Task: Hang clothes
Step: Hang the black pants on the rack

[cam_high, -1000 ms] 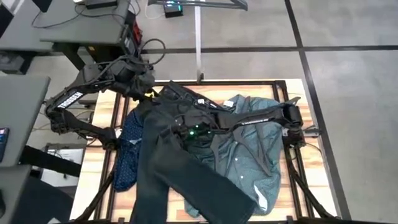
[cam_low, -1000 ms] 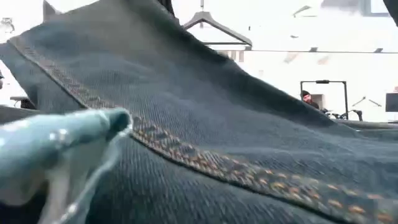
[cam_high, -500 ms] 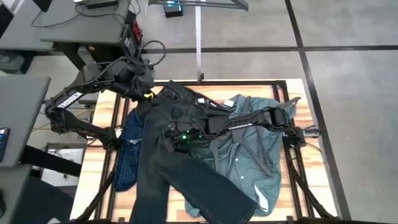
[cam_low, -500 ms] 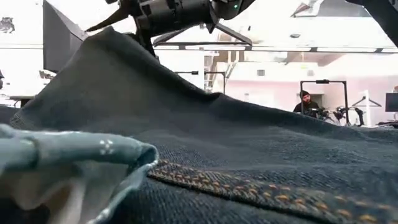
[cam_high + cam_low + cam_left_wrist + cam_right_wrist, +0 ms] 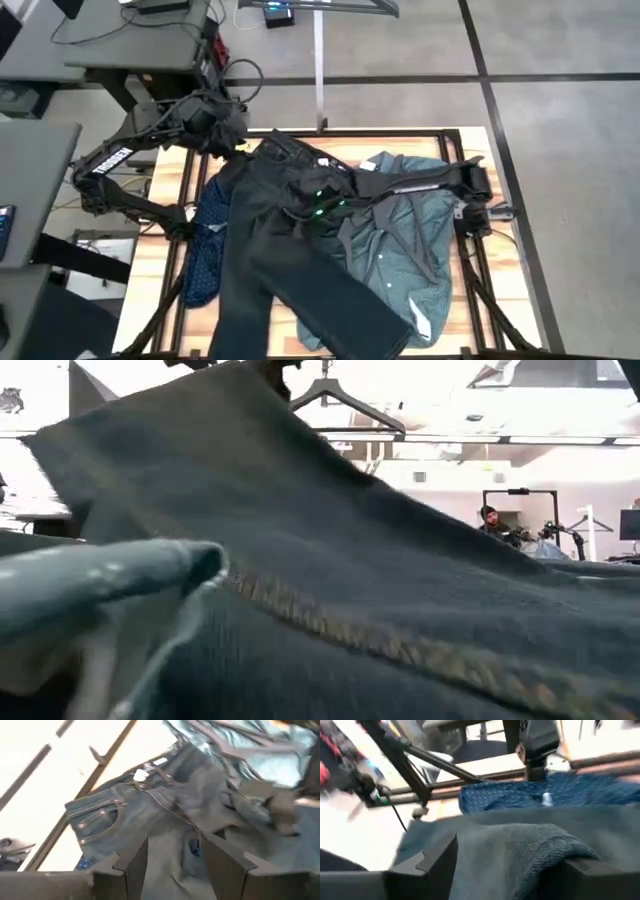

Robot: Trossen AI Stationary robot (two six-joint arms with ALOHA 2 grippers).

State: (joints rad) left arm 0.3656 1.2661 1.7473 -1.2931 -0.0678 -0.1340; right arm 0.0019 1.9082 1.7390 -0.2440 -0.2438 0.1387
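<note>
From the high view, we see all three garments lying heaped on the wooden tabletop [image 5: 150,262]: the long dark charcoal jeans [image 5: 270,270] run across the middle, the teal-green button-up shirt [image 5: 410,250] lies partly under them on one side, and the navy dotted shirt [image 5: 205,245] on the other. Our right gripper [image 5: 305,205] reaches over the jeans' upper part; our left gripper [image 5: 232,135] hovers by the waistband corner.

In the low view, a fold of denim rises steeply towards the top edge, and a black hanger [image 5: 345,405] hangs bare on the rail behind.

The left wrist view shows its fingers [image 5: 132,862] spread apart and empty above the waistband.

The right wrist view shows a bunch of jeans fabric draped over one of that arm's fingers [image 5: 432,857], which are spread open and not gripping it.

Nothing is hung yet; we judge the task barely begun, with all three pieces left.
</note>
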